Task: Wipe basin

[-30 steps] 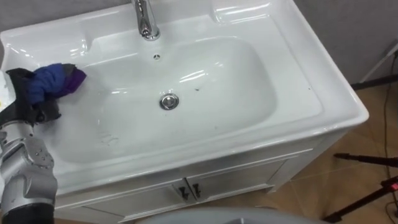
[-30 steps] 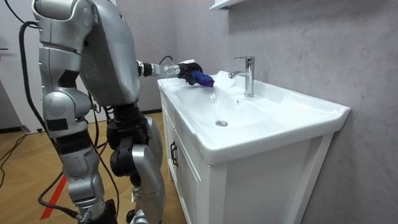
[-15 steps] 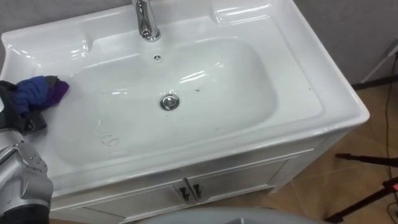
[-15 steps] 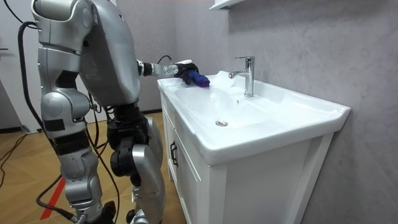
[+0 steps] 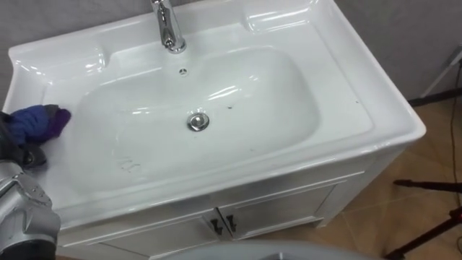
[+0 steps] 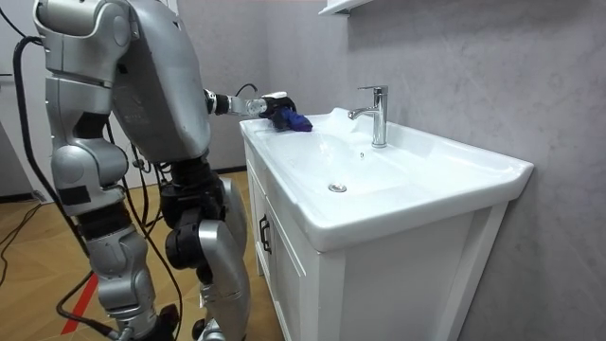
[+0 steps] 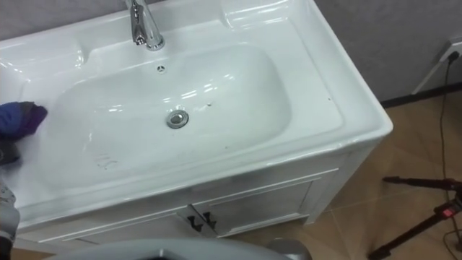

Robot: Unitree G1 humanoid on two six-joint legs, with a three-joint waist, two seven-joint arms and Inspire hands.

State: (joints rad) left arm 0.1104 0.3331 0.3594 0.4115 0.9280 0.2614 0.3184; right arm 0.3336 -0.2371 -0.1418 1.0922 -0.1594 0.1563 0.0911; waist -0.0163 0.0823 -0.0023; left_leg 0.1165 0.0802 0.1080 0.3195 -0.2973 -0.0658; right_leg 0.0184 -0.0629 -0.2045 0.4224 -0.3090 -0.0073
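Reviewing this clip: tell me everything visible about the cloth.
The cloth is a soft blue and purple fabric, bunched into a wad. The left hand has its dark fingers curled round it, holding it on the basin's white left rim, apart from the drain and tap.

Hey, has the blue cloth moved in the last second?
Yes. The blue cloth, held in the left hand, has slid left, away from the drain, toward the basin's left rim and slightly nearer the robot.
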